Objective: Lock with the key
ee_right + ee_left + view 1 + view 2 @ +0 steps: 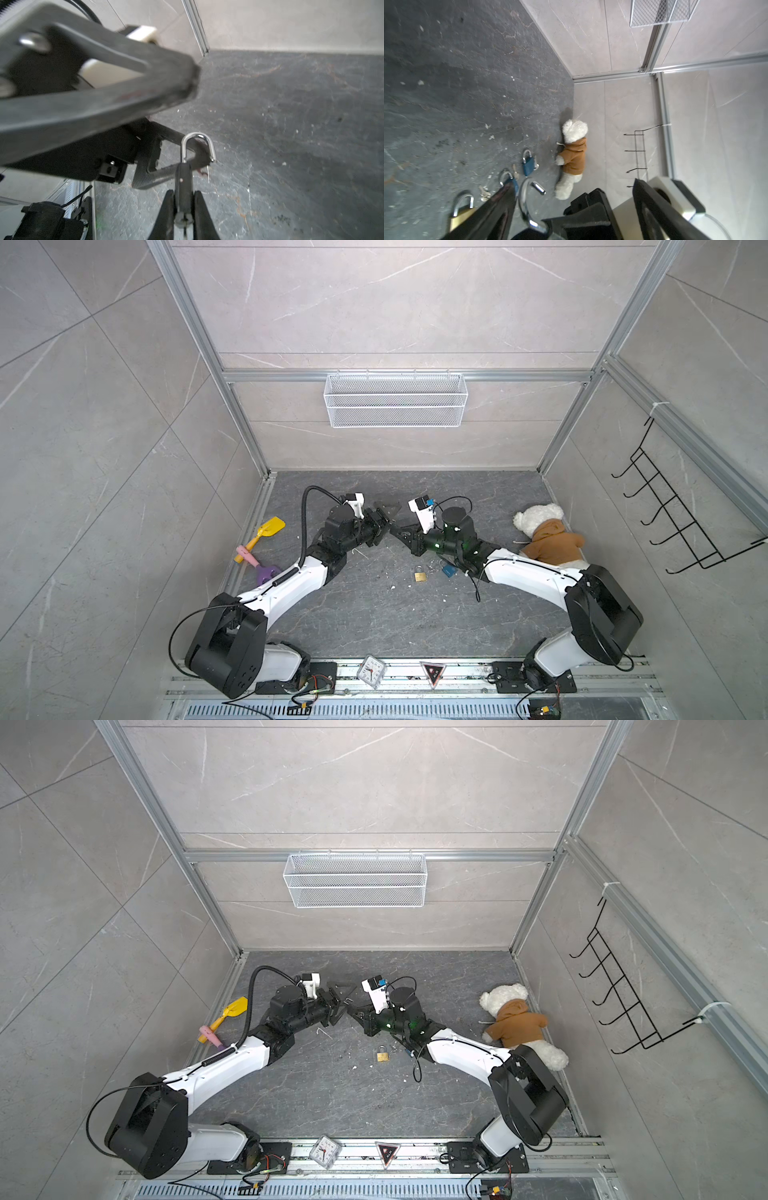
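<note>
Fingers of my right gripper (184,193) pinch the dark padlock (182,180) by its body, held off the floor (291,124). My left gripper (385,522) stands spread wide, one finger crowding just behind the shackle (197,138). Near the dark padlock, on the floor, lie a brass padlock (420,574) and a blue padlock (448,570); well beyond, a teddy bear (548,535). Shackle silver, swung open, one end free.

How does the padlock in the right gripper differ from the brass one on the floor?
Colour: held padlock dark, brass padlock golden. Shackle: held padlock's open at one end, brass padlock's looks shut. Pose: held padlock clamped in right gripper, brass padlock lies free. Both have silver shackles.
</note>
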### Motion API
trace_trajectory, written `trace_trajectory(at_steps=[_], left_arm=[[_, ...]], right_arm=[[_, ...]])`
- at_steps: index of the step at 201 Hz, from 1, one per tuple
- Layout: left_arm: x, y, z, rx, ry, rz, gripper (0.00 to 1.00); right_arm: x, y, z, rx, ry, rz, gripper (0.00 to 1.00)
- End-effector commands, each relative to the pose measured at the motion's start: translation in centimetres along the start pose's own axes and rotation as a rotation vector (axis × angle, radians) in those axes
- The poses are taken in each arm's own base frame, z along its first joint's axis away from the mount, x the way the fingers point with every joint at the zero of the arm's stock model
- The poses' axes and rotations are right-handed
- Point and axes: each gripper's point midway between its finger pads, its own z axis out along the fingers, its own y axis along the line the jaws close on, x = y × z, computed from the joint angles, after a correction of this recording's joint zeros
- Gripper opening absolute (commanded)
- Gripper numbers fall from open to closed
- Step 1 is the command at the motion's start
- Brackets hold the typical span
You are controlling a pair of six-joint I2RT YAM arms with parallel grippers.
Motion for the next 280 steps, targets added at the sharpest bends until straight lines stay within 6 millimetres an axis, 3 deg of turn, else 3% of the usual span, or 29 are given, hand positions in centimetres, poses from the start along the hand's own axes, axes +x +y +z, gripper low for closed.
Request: trace_trajectory(at_steps=[1, 56, 106, 177, 280], left_arm=[[-0.2, -1.0, -2.0, -0.011, -0.028, 0.330, 0.99], [1.4, -2.7, -2.6, 0.050, 0.071, 0.683, 0.98], [4.3, -4.6, -2.4, 0.257, 0.196, 0.774, 0.91], [6.9, -6.9, -3.2, 0.509, 0.298, 0.756, 0.80], [7.7, -7.0, -3.6, 0.532, 0.341, 0.728, 0.65]], right_arm=[[0.0, 1.1, -1.8, -0.002, 0.114, 0.106, 0.00], [1.6, 3.3, -6.8, -0.166, 0.253, 0.319, 0.00], [1.8, 4.0, -9.8, -0.299, 0.234, 0.431, 0.00], [0.8, 5.2, -10.3, -0.406, 0.224, 0.458, 0.00], [-1.0, 5.2, -10.2, -0.417, 0.186, 0.457, 0.00]])
